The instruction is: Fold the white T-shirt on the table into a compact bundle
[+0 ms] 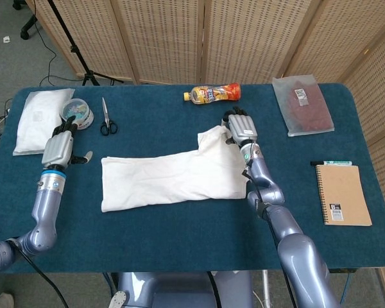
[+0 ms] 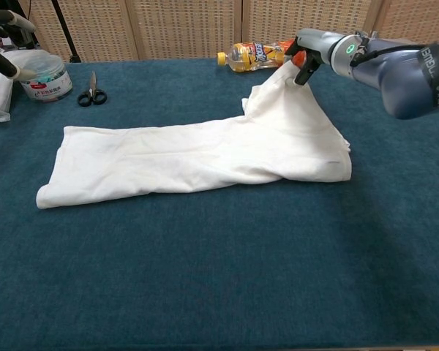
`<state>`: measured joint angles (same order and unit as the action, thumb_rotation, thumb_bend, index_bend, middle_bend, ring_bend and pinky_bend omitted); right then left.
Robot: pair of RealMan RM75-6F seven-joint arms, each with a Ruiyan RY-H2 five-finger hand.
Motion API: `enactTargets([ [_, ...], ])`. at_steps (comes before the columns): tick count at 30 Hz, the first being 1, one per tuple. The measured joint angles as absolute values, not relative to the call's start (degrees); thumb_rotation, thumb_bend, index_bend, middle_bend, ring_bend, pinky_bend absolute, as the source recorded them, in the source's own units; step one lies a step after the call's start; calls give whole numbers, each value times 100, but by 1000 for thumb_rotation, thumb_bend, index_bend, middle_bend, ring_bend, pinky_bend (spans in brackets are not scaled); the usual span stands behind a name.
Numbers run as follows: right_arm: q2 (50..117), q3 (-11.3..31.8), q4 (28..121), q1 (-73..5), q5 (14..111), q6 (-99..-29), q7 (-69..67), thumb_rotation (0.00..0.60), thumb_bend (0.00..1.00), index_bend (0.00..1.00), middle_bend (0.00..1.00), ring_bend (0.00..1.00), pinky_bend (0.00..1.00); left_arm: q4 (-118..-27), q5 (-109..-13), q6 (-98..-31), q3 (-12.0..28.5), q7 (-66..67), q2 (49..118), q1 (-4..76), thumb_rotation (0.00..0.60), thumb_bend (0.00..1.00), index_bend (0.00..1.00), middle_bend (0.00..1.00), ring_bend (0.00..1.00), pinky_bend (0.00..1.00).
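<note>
The blue table [image 1: 179, 218] was seen whole only from the head view, along with a notebook [image 1: 342, 194] near its right edge. The white T-shirt [image 2: 190, 157] lay stretched across the table's middle, its far right corner lifted and pinched by the right hand [image 2: 301, 58]; that grip was seen plainly in the chest view. The left hand [image 1: 58, 149], well apart from the shirt, was held with fingers loosely apart and empty. Scissors [image 2: 92, 93] lay beyond the shirt's left end.

Blue-grey arms, silver hands, black fingers [image 1: 233, 116].
</note>
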<state>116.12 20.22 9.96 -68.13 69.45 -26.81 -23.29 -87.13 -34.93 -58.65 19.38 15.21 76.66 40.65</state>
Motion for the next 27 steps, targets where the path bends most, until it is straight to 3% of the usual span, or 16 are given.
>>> enactTargets([
  [1,11623,2014,958,-6833,6948,-2633,-2266,600,4,7,0,0,95,-8709,-3495,-5868,1939,1507,7659,4058,600,302,0,0,0,0],
  [6,11682,2021,796,-6860,6938,-2893,-1946,600,0,0,0,0,6,-8748,-3550,-5861,1932,1409,7600,3997,600,302,0,0,0,0],
  [15,11422,1987,1177,-6564,7003,-4103,-1662,600,0,0,0,0,0,-8979,-3827,-5909,1840,1256,7484,3849,600,302,0,0,0,0],
  [21,10885,1804,2144,-5985,7188,-4853,-1653,600,0,0,0,0,0,-9161,-4173,-6025,1665,1138,7399,3653,600,302,0,0,0,0],
  [27,10051,1547,3797,-5247,7370,-5470,-1384,600,0,0,0,0,0,-9304,-4461,-6141,1514,1017,7313,3451,600,302,0,0,0,0],
])
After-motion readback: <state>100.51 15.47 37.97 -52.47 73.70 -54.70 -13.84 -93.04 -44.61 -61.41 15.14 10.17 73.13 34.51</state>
